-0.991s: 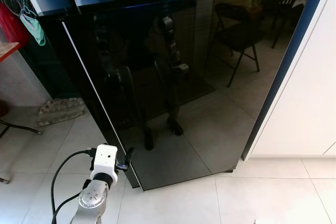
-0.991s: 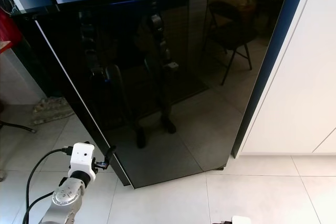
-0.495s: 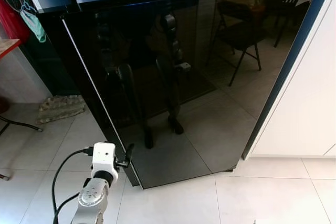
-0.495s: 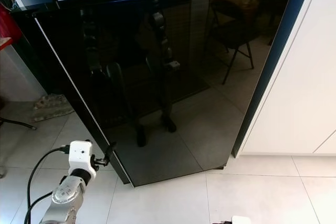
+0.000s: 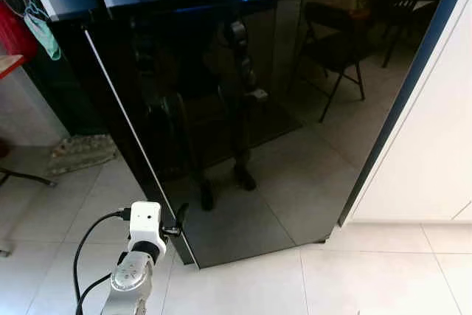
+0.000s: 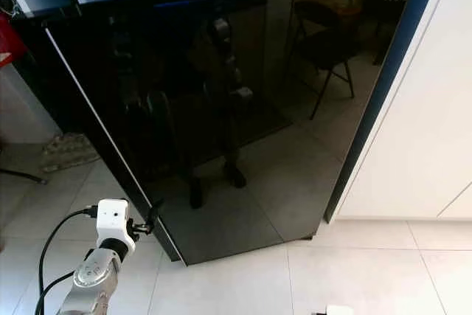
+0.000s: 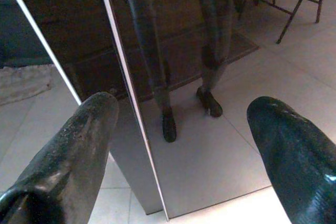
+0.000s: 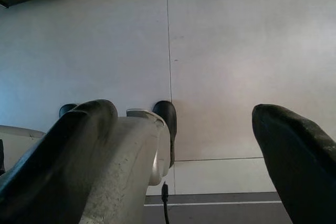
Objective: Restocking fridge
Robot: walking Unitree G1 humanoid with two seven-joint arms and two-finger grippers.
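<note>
Head views: fridge door [image 5: 280,108] ajar, glossy black, right before us; left gripper [image 5: 179,220] low beside door's left edge.
Left wrist: fingers [image 7: 79,145] spread, straddling edge; we should hook edge squarely, pull slowly.
Right wrist: right gripper [image 8: 184,145] released, aimed at floor [image 8: 220,51].

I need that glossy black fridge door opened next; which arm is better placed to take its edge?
Left. The left gripper is low, fingers open, right at the free left edge of the glossy black fridge door. The right gripper hangs low, open, pointing down at the white tiled floor, so it would likely need more travel.
</note>
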